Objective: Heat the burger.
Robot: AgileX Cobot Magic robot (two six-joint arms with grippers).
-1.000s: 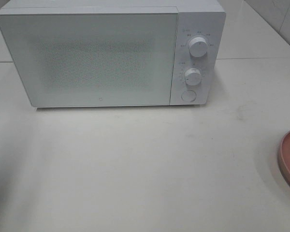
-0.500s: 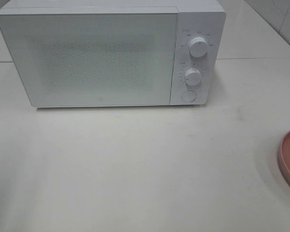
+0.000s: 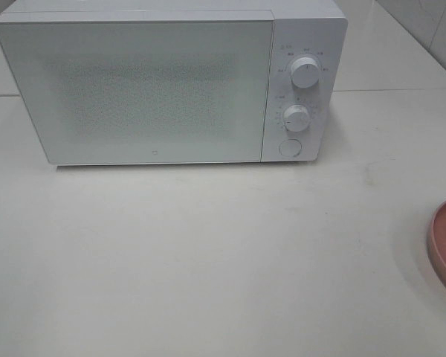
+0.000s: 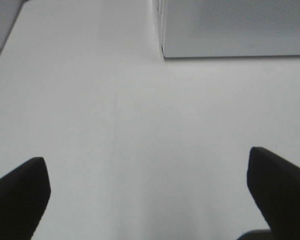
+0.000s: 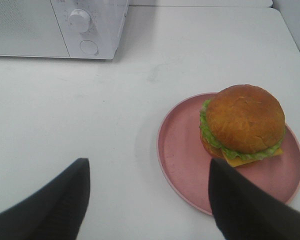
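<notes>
The golden-brown bun burger with green lettuce point(image 5: 244, 126) sits on the round pink plate point(image 5: 182, 155), toward one side of it, on the white table point(image 3: 208, 253). The white microwave oven point(image 3: 171, 82) stands well apart, door closed. The right gripper point(image 5: 147, 200) hovers near the plate, fingers spread wide, holding nothing. The left gripper point(image 4: 150, 185) is likewise wide apart and empty, apparently above bare table.

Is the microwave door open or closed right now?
Closed. The microwave door lies flush with the control panel, with no gap; the burger sits outside on the pink plate.
</notes>
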